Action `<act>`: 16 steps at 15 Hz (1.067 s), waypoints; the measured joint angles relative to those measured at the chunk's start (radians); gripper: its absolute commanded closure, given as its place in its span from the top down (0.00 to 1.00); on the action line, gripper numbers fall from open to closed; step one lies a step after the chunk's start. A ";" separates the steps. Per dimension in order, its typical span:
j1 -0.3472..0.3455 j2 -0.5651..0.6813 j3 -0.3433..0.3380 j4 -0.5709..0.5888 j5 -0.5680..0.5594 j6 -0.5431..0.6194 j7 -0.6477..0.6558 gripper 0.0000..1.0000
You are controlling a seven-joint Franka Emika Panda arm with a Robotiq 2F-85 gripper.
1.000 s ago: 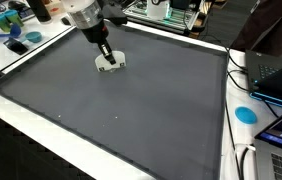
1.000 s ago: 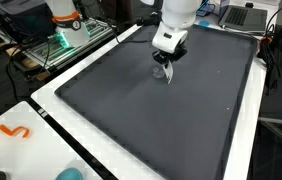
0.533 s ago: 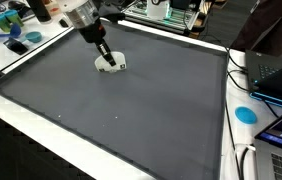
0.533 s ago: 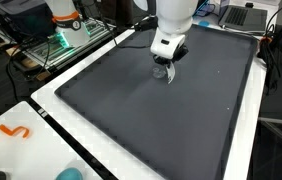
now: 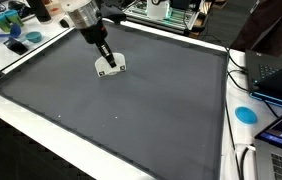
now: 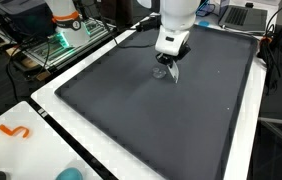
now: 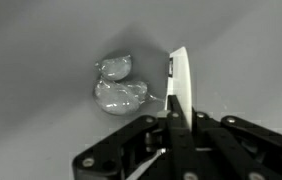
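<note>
So the fingers (image 7: 171, 125) are clamped all the way down on a thin white card (image 7: 180, 80), which stands on edge and sticks out past the tips toward 12 o'clock in the wrist view. Just beside it, around 10 o'clock from the fingertips, a small clear lump (image 7: 118, 85) sits on the dark mat (image 5: 151, 110). There seems to be a sliver of gap between card and lump, but I can't tell for sure. In an exterior view the whole business is up near the mat's 11 o'clock corner, well in from the desk (image 5: 41, 112) edge.

My two cents on working with a card pinched like this: only a narrow strip of it is in the grip, so it'll probably flex or pivot if the free end gets loaded sideways. I'd go slow, hold the edge square to the mat, and avoid pressing down hard, since a thin card can buckle or slide out. The lump looks light and slippery, so it could skate off at an angle.
</note>
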 measured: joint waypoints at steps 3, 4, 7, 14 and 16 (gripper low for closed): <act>0.021 -0.003 -0.006 0.000 -0.038 0.014 0.029 0.01; 0.027 -0.004 -0.009 0.001 -0.048 0.019 0.042 0.01; 0.042 -0.011 -0.024 0.004 -0.079 0.028 0.094 0.01; 0.067 -0.060 -0.053 0.016 -0.161 -0.010 0.192 0.01; 0.072 -0.069 -0.054 0.021 -0.177 -0.029 0.211 0.01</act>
